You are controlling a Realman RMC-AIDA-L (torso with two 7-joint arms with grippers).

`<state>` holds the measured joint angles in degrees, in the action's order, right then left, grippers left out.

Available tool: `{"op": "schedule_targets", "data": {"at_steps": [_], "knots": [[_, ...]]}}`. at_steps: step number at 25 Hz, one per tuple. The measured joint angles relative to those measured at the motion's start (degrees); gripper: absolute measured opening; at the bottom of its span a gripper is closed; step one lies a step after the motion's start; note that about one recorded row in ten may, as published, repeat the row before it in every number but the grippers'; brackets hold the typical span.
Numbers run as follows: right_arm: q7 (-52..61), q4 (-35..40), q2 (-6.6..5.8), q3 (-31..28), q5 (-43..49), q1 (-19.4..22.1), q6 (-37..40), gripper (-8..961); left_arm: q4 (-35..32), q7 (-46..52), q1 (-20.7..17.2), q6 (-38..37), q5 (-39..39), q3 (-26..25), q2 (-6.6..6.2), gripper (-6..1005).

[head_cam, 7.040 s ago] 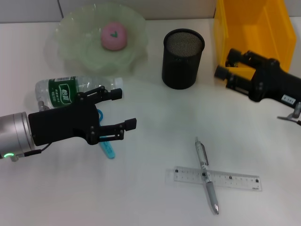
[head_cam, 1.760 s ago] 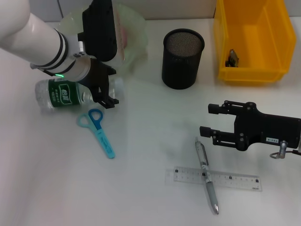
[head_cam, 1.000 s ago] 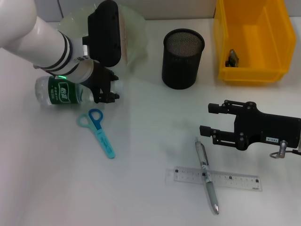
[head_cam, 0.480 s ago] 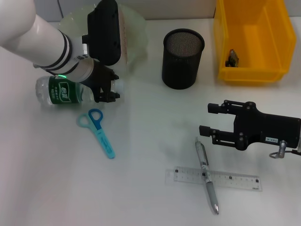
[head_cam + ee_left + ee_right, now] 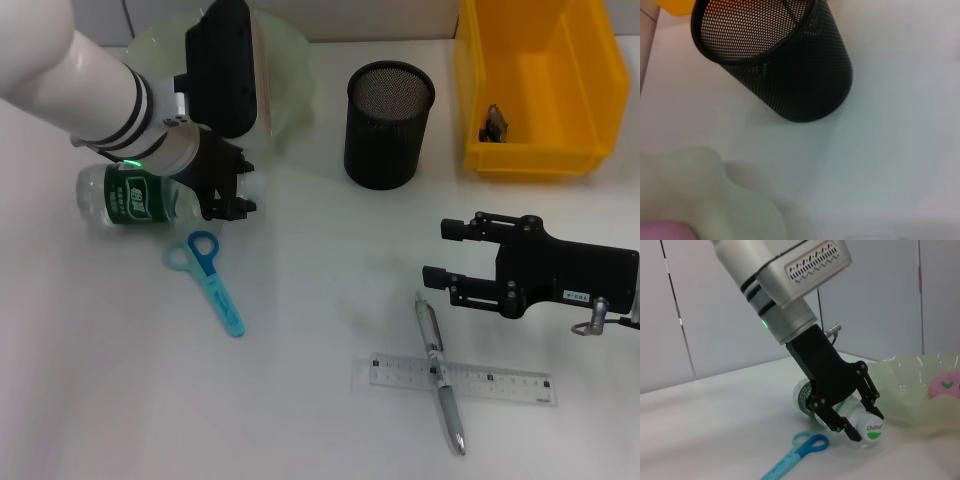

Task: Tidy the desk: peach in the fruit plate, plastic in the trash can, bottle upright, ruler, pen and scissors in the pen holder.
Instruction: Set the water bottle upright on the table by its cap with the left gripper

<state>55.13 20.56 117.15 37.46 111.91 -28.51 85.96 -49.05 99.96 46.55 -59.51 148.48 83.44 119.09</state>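
The bottle [image 5: 130,195] lies on its side, and my left gripper [image 5: 232,195] is shut on its neck; the right wrist view shows this gripper [image 5: 863,422] just behind the white cap [image 5: 873,430]. My left arm hides the peach in the head view, but the peach [image 5: 946,385] shows in the fruit plate [image 5: 910,390]. Blue scissors [image 5: 208,280] lie in front of the bottle. Pen [image 5: 440,372] and ruler [image 5: 455,380] lie crossed at the front. My right gripper [image 5: 438,254] stands open just above the pen. The pen holder [image 5: 390,125] is empty. A dark scrap of plastic [image 5: 493,122] lies in the yellow trash can [image 5: 535,150].
The left arm's white forearm [image 5: 80,85] reaches over the plate [image 5: 290,70] from the back left. In the left wrist view the pen holder [image 5: 775,60] stands beyond the plate's rim [image 5: 705,200]. The trash can stands at the back right.
The left arm swung from the front to the bottle and gripped its neck; the bottle has shifted slightly. The right gripper left the trash can for the pen, leaving the plastic inside.
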Motion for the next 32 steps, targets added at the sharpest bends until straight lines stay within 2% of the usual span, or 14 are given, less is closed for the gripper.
{"op": "schedule_targets", "data": {"at_steps": [5, 8, 10, 12, 15, 16, 18, 22, 23, 28, 29, 32], "knots": [[0.02, 0.00, 0.06, 0.11, 0.11, -0.05, -0.23, 673, -1.27, -0.07, 0.08, -3.49, -2.35, -2.73, -0.27, 445], [0.03, 0.00, 0.09, 0.03, 0.11, -0.05, -0.25, 673, -4.05, -0.29, -0.72, -7.57, -5.16, -7.06, -0.54, 444], [0.04, 0.00, 0.08, 0.03, 0.11, -0.06, -0.27, 673, -4.28, -0.31, -0.77, -8.18, -5.37, -8.11, -0.54, 444], [0.05, 0.00, 0.05, 0.04, 0.11, -0.11, -0.27, 673, -4.53, -0.40, -0.82, -10.23, -6.24, -13.05, -0.58, 444], [0.05, 0.00, 0.04, 0.02, 0.11, -0.15, -0.31, 673, -4.53, -0.40, -0.82, -10.23, -6.24, -13.05, -0.58, 444], [0.06, 0.00, 0.03, -0.02, 0.11, -0.15, -0.34, 673, -4.55, -0.44, -0.83, -11.59, -7.35, -17.04, -0.72, 444], [0.06, 0.00, 0.01, -0.02, 0.11, -0.15, -0.36, 673, -4.56, -0.96, -0.85, -12.96, -8.29, -20.74, -0.78, 444], [0.07, 0.00, -0.07, -0.02, 0.11, -0.14, -0.37, 672, -4.56, -0.96, -0.85, -12.96, -8.29, -20.74, -0.78, 444], [0.07, 0.00, -0.07, -0.02, 0.11, -0.14, -0.37, 671, -4.58, -1.97, -1.08, -15.07, -9.21, -26.13, -0.86, 444], [0.07, 0.00, -0.09, -0.02, 0.02, -0.17, -0.51, 669, -4.75, -2.00, -1.77, -16.28, -10.08, -30.22, -0.96, 444], [0.06, 0.00, -0.10, -0.02, 0.00, -0.26, -0.53, 668, -4.75, -2.00, -2.11, -16.84, -11.01, -32.76, -1.16, 444], [0.06, 0.00, -0.16, -0.02, -0.02, -0.37, -0.54, 667, -4.76, -2.01, -2.94, -18.01, -13.62, -34.84, -1.92, 443]]}}
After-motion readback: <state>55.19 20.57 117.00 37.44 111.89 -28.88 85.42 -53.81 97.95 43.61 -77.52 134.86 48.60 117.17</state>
